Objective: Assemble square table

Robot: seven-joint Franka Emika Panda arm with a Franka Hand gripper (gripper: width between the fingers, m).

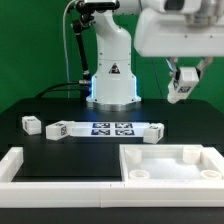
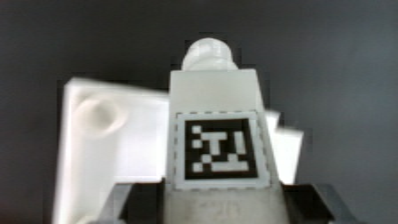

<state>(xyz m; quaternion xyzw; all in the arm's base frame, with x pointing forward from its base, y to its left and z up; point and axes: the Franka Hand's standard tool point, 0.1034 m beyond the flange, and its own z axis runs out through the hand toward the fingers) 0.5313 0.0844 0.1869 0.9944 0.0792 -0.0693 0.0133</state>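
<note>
- Clearly, the arm's two-finger gripper (image 1: pixel 181 88) (image 2: pixel 217 203) is clamped on a short chunky white plastic leg (image 1: pixel 179 92) (image 2: pixel 217 120), one dark finger (image 2: pixel 135 205) on each side of it.
- In the wrist view, the held leg shows a black-and-white square tag (image 2: pixel 219 150) on the face towards the camera. A rounded tip (image 2: pixel 210 50) sits at its far end.
- The gripper and its leg hang in the air, well above the black table (image 1: pixel 60 150), on the exterior view's right.
- The white plastic square panel with a raised rim (image 1: pixel 170 152) (image 2: pixel 98 150) lies flat on the table below the gripper. It is in the front corner on the exterior view's right, and round sockets show in its corners.
- Long white border bars (image 1: pixel 60 190) run along the front edge and up the exterior view's left, and the panel lies against them.
- Behind the panel lies the marker board (image 1: pixel 110 128).
- One loose white leg (image 1: pixel 152 132) lies at the board's right end, a second (image 1: pixel 57 129) at its left end, and a third (image 1: pixel 30 124) further to the left.
</note>
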